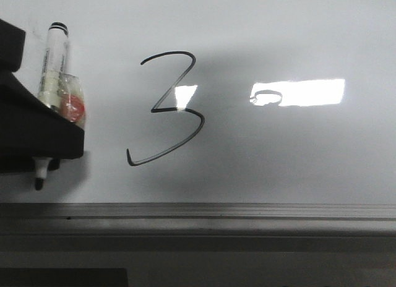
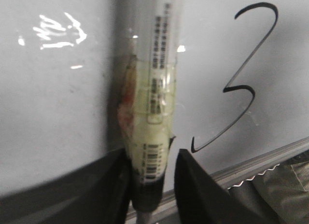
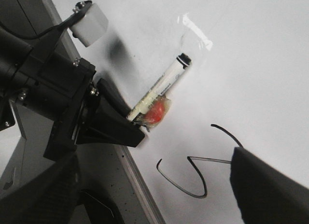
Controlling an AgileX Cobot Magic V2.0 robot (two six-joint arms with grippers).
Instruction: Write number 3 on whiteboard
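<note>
A black hand-drawn number 3 (image 1: 199,121) stands on the whiteboard (image 1: 297,157), left of the middle. My left gripper (image 1: 59,154) is shut on a white marker (image 1: 52,64) wrapped in clear tape with a red patch, at the board's left, well left of the numeral. The marker's black tip (image 1: 38,183) points down by the board's lower edge; I cannot tell if it touches. In the left wrist view the marker (image 2: 154,103) sits between the fingers and the 3 (image 2: 251,91) is beside it. My right gripper (image 3: 154,195) is open and empty above the 3 (image 3: 204,188).
A grey metal edge rail (image 1: 247,213) runs along the board's near edge. A bright rectangular light glare (image 1: 297,92) lies right of the numeral. The left arm's black body (image 3: 48,89) fills one side of the right wrist view.
</note>
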